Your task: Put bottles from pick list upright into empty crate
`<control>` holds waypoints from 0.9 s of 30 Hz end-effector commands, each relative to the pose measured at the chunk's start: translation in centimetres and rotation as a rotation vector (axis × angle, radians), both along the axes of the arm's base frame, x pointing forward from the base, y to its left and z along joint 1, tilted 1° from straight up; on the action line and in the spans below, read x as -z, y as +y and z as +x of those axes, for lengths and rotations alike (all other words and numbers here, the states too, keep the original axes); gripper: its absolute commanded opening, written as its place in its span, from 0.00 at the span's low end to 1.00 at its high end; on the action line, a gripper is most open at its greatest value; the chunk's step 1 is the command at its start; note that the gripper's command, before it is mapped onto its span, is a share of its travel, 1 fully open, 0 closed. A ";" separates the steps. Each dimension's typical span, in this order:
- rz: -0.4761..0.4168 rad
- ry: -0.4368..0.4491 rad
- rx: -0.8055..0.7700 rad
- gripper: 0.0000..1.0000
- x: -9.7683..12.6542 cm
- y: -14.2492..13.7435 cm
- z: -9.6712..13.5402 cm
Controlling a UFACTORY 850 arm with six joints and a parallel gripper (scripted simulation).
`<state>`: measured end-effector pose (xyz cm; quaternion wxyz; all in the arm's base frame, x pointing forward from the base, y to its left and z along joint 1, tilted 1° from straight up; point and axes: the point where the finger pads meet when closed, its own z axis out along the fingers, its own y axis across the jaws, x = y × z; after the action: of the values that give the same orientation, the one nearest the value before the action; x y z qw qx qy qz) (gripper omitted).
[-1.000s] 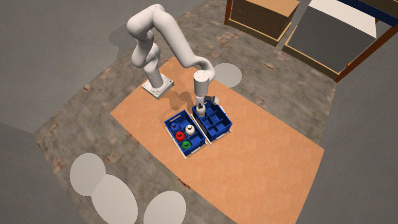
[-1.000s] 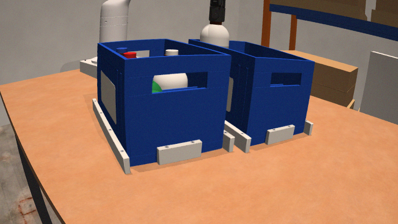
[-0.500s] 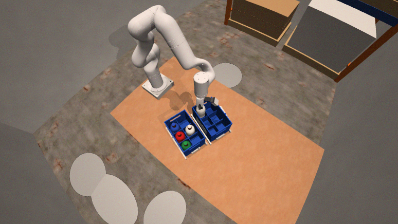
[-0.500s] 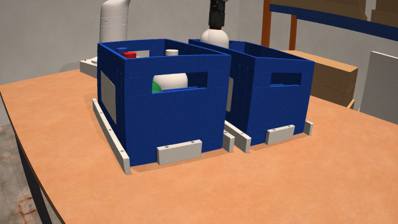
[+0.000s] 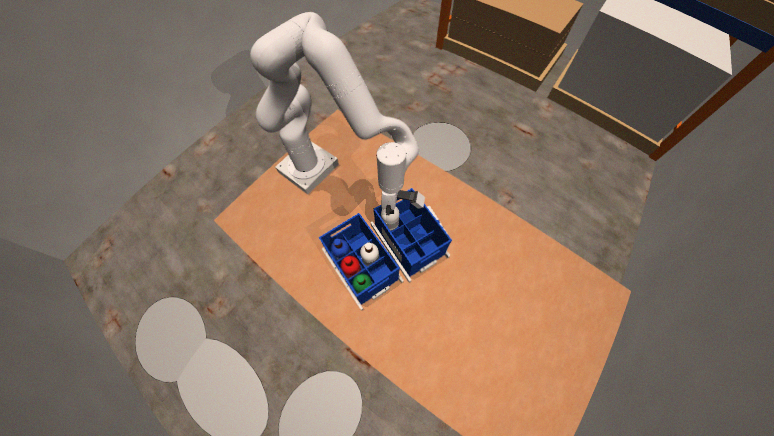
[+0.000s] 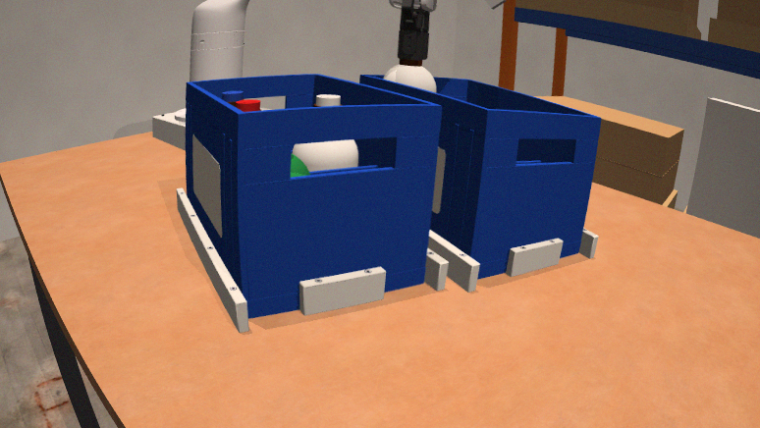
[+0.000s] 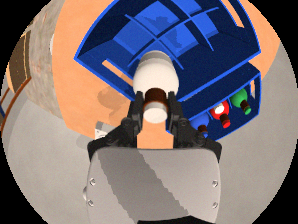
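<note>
My gripper (image 6: 412,50) is shut on the neck of a white bottle (image 6: 410,77) and holds it upright, partly sunk into the back left cell of the right blue crate (image 6: 510,159). The wrist view shows the fingers around the bottle's brown neck above that crate (image 7: 173,36), whose other cells are empty. The left blue crate (image 5: 359,258) holds a blue-capped (image 5: 339,246), a white-capped (image 5: 369,252), a red-capped (image 5: 349,264) and a green (image 5: 361,281) bottle, all upright. I cannot make out the pick list.
Grey stop rails (image 6: 342,290) are screwed to the table around both crates. The arm's base (image 5: 306,170) stands near the middle of the table's back edge. Shelves with cardboard boxes (image 5: 509,32) stand beyond the table.
</note>
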<state>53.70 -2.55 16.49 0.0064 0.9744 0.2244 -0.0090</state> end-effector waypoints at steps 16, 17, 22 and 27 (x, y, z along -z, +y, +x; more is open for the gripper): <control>0.000 -0.002 0.000 0.00 1.6 0.0 0.1; 0.000 -0.002 0.000 0.00 1.7 0.0 0.1; 0.000 -0.002 0.000 0.00 2.1 0.0 0.1; 0.000 -0.002 0.000 0.00 2.5 0.0 0.1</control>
<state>53.69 -2.59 14.16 0.0064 0.9744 0.2244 -0.0089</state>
